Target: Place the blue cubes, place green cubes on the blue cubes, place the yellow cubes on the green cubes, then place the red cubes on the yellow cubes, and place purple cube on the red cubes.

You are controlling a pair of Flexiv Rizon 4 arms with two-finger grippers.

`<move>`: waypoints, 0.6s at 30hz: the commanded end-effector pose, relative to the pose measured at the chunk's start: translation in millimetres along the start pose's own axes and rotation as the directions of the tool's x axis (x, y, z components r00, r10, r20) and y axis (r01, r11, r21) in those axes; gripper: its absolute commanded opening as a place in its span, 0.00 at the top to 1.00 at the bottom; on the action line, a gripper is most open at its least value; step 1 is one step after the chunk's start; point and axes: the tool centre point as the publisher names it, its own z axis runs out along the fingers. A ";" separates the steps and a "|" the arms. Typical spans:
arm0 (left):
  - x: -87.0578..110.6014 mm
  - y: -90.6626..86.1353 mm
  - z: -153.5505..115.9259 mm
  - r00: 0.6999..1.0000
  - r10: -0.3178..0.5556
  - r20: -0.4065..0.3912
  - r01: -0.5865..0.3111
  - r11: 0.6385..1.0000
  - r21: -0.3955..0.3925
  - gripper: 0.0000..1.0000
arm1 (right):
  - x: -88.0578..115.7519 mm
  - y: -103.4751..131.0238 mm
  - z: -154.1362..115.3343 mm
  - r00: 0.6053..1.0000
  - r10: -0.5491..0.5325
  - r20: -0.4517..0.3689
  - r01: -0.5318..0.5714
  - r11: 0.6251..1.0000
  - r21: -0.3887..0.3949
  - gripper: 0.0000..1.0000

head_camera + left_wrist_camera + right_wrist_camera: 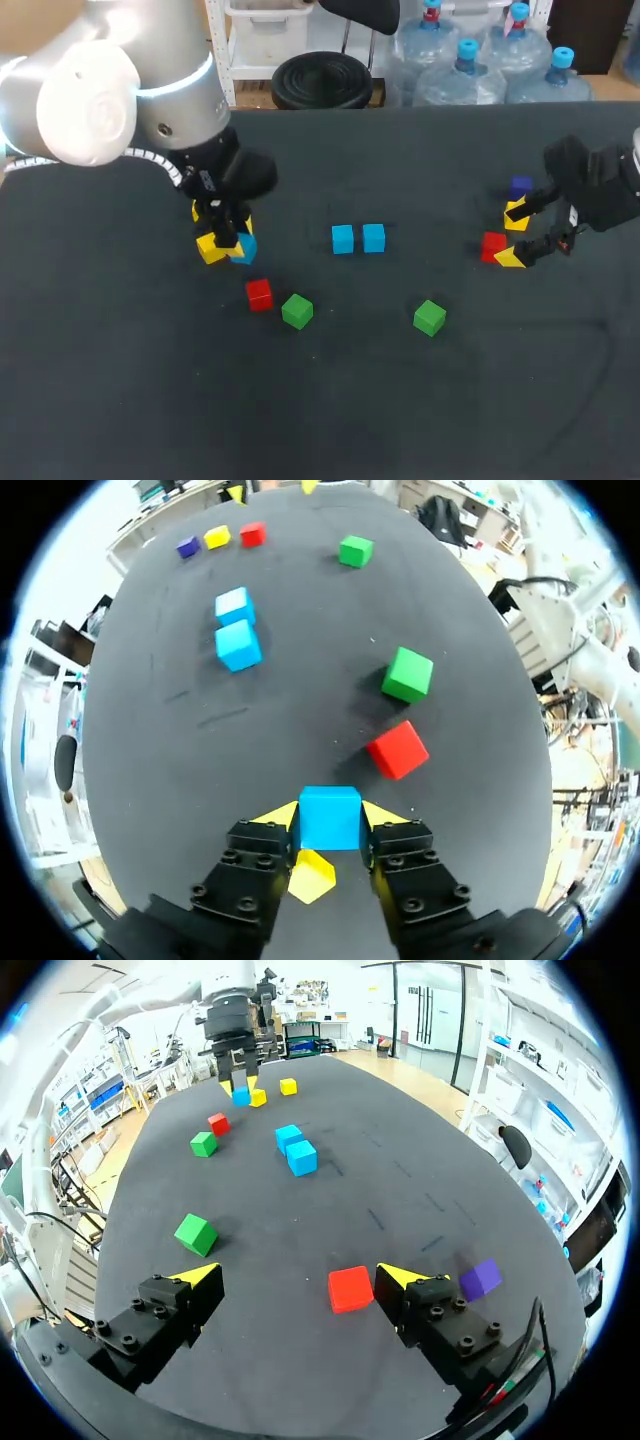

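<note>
My left gripper (331,816) is shut on a blue cube (330,820) at the table's left, with a yellow cube (312,876) just under and behind it. Ahead of it lie a red cube (398,750) and a green cube (408,674), then two blue cubes (238,645) side by side at the table's middle (358,238). A second green cube (430,318) sits right of centre. My right gripper (298,1278) stands open at the right, with another red cube (350,1289) between its fingers and untouched. A purple cube (481,1278) lies just outside its right finger.
A second yellow cube (288,1086) lies on the black table (330,400) near my left gripper (228,238). In the left wrist view a third yellow cube (217,537) sits between the purple and red ones near my right gripper (512,237).
</note>
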 end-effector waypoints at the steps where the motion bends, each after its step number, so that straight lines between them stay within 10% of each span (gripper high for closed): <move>1: -5.2 10.6 0.6 0.999 -0.038 0.006 0.038 0.999 0.002 1.00 | 0.0 -0.2 0.6 1.000 0.000 0.000 0.000 1.000 0.000 0.00; 18: -31.6 40.9 9.2 0.981 -0.194 0.006 0.194 0.981 -0.016 1.00 | 0.0 -0.2 0.6 1.000 0.000 0.000 0.000 1.000 0.000 0.00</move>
